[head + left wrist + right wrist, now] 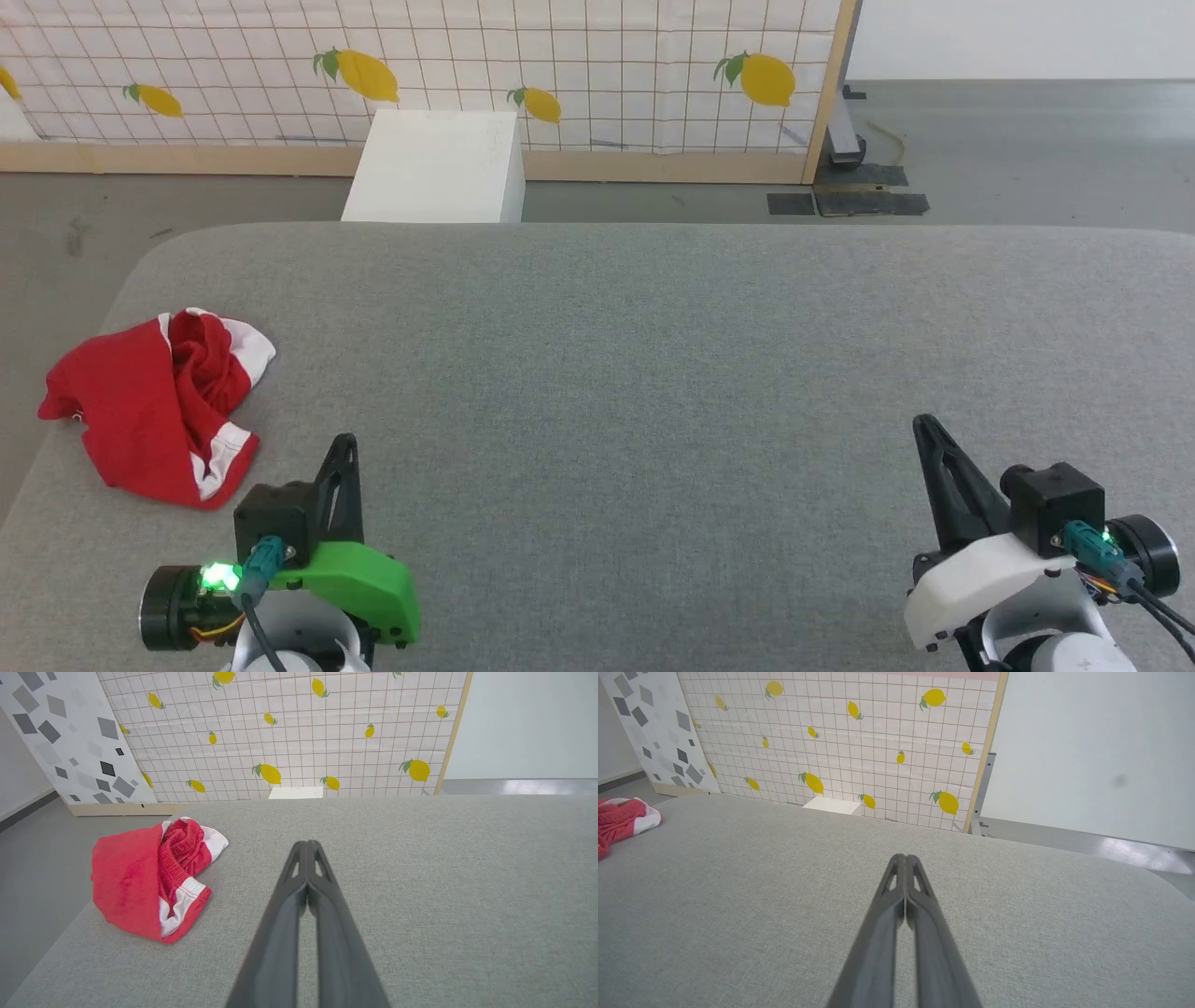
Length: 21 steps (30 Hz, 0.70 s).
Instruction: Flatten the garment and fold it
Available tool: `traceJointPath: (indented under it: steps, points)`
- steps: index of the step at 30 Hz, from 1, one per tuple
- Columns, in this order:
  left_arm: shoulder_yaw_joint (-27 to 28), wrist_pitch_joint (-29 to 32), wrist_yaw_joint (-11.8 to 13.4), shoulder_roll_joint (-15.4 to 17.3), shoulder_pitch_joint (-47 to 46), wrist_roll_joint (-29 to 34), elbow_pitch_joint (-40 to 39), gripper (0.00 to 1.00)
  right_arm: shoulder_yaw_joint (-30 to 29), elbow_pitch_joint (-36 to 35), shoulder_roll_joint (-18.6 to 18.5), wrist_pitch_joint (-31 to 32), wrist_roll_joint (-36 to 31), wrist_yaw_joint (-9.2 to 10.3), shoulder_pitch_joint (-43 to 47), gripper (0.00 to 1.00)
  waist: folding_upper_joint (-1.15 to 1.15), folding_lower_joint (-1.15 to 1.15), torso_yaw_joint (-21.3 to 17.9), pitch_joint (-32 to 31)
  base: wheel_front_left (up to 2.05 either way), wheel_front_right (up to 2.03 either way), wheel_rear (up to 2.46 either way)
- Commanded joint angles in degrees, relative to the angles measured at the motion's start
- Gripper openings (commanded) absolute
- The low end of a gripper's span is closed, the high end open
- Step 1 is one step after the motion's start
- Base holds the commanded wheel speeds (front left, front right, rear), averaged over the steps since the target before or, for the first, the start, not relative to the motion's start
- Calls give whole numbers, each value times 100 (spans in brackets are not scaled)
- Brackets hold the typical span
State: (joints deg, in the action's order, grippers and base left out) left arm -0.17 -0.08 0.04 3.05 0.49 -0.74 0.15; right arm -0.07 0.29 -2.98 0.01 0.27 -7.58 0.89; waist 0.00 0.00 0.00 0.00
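Open grey fabric tabletop (pixel 653 373), with one heap at its left rim.

A crumpled bright red soft garment with white bands (pixel 159 411) lies at the table's left edge and reaches the rim, the one low obstacle on the surface. Bare cloth separates it from the left gripper (pixel 345 441), which is near it with its fingers pressed together. From there to the right gripper (pixel 922 422), also closed, the way is unobstructed. Past the far edge, a white box (pixel 434 168) stands on the floor against a lemon-printed grid screen (pixel 579 56), well apart from the garment.
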Motion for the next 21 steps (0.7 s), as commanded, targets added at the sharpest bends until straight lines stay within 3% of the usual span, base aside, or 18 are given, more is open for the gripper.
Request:
traceJointPath:
  steps: [1,10,11,21]
  points:
    - [17,8,-4,-17,-49,74,-15,0,7,-29,11,-1,-27,9,-89,0,0,0,0,0,0,0,0]
    - [17,8,-4,-17,-49,74,-15,0,7,-29,11,-1,-27,9,-89,0,0,0,0,0,0,0,0]
    - [0,0,0,0,0,0,0,100,1,0,0,0,0,0,0,100,0,0,0,0,0,0,0]
    - [-60,-79,26,0,3,-142,63,100,-64,49,0,-80,139,0,40,100,0,0,-1,2,0,0,0]
